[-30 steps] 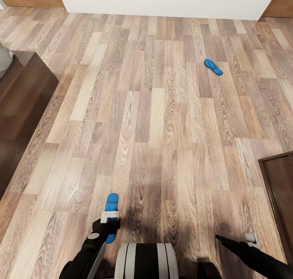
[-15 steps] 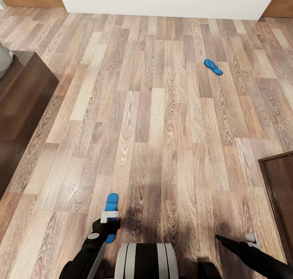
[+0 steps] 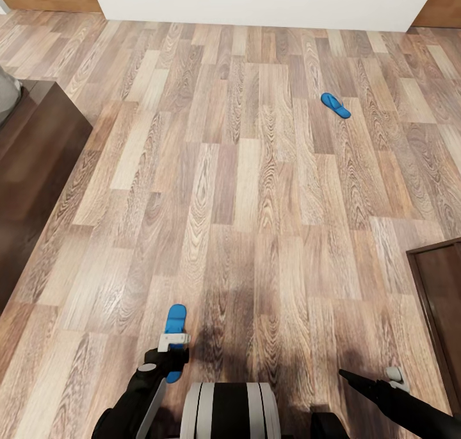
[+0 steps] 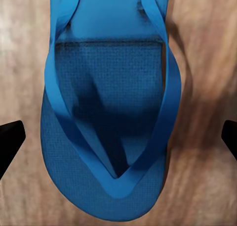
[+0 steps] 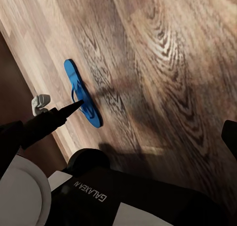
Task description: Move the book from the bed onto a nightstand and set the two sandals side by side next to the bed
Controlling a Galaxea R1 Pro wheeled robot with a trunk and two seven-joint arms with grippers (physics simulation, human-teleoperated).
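One bright blue sandal [image 3: 174, 317] lies on the wood floor just ahead of my base, its rear half hidden under my left gripper [image 3: 172, 347]. In the left wrist view that sandal [image 4: 111, 112] lies close below, thong straps up, and the left gripper [image 4: 118, 137] is open, one black fingertip [image 4: 10, 142] on each side of it. The second sandal [image 3: 335, 105] lies far off towards the white wall. My right gripper [image 3: 392, 379] hangs open and empty low at the right. The dark bed frame [image 3: 32, 170] runs along the left. The book and nightstands are out of view.
A dark brown cabinet [image 3: 442, 298] stands at the right edge. A white wall [image 3: 256, 0] closes the far side. From the right wrist, the near sandal [image 5: 81, 95], my left arm [image 5: 39, 124] and my base [image 5: 113, 196] are visible.
My left forearm has shifted slightly above the near sandal. Both sandals lie where they were, and the view has not moved.
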